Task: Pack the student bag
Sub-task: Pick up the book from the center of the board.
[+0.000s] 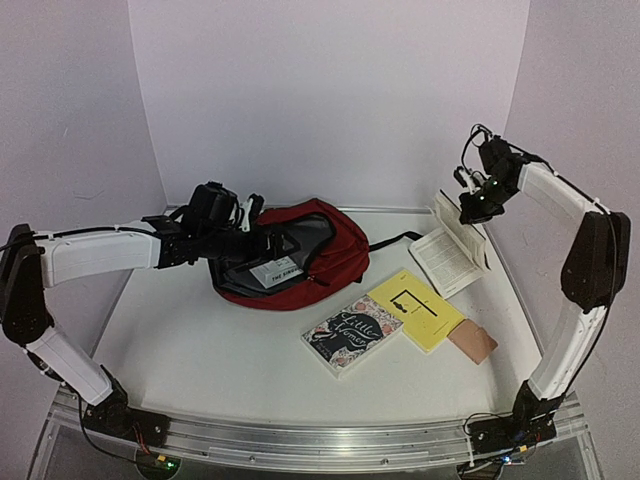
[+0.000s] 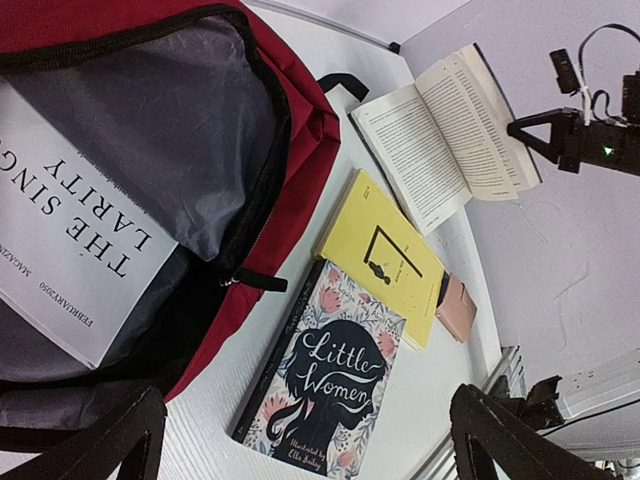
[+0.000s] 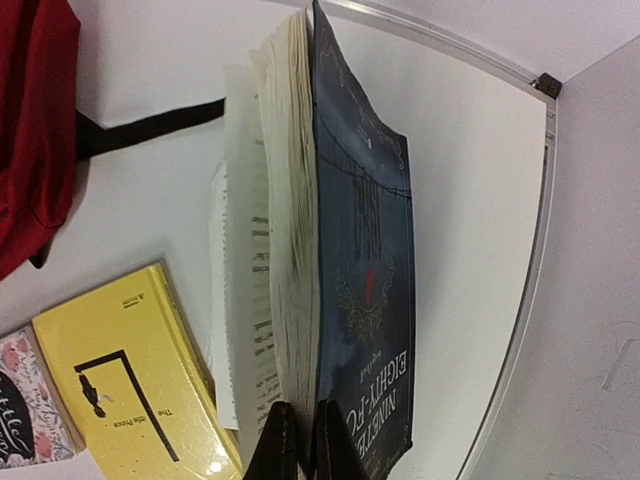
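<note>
Holding dark blue paperback book (image 3: 360,250) aloft | right gripper (image 3: 298,425) is pinching its cover edge, jaws nearly closed (loose pages are sagging open) | judgement: carrying it slowly, spine first, into dark red fabric backpack (image 1: 335,235) is looking safest.

The table (image 1: 190,340) was open at lower left. A flowery book (image 1: 352,333) and yellow book (image 1: 418,308) blocked lower right; a magazine (image 1: 276,270) crowded the student bag (image 1: 340,240).

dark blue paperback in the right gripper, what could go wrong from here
1. The right gripper pinches the dark blue paperback by one edge only, and it hangs splayed open; it could slip or pages could tear.
2. Its loose pages could catch on the rim of the dark red fabric backpack, where a white magazine already lies.
</note>
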Tool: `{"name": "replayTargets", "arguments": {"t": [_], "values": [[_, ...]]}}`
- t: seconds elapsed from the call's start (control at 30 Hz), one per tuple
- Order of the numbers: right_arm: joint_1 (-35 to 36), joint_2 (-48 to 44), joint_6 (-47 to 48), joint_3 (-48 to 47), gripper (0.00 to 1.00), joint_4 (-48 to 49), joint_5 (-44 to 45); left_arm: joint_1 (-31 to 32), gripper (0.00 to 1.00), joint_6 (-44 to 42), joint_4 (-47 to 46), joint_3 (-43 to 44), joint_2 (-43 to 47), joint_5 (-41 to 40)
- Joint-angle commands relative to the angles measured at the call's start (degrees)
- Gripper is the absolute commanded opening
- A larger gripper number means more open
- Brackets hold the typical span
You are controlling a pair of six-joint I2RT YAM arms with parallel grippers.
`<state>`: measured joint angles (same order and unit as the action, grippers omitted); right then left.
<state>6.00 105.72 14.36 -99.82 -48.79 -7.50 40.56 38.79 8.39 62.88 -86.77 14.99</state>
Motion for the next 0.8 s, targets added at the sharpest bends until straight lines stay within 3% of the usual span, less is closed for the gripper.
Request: {"name": "replayTargets", "arguments": {"t": [0.0,0.47,0.77], "values": [[0.1,-6.9,-4.2,-5.9,0.00,1.6,-3.7,0.1,1.00,-1.3,-2.9,3.3,-1.3,1.0],[0.8,-8.0,-20.0,-15.4,0.00,1.2,-20.5,0.1,1.00,-0.7,-2.5,3.9,-1.4,-2.3],[11.2,-8.4,-24.3,-12.2,0.00,2.1,-22.8,-0.3,1.00,0.6,-1.4,2.2,0.9,-5.7]]}}
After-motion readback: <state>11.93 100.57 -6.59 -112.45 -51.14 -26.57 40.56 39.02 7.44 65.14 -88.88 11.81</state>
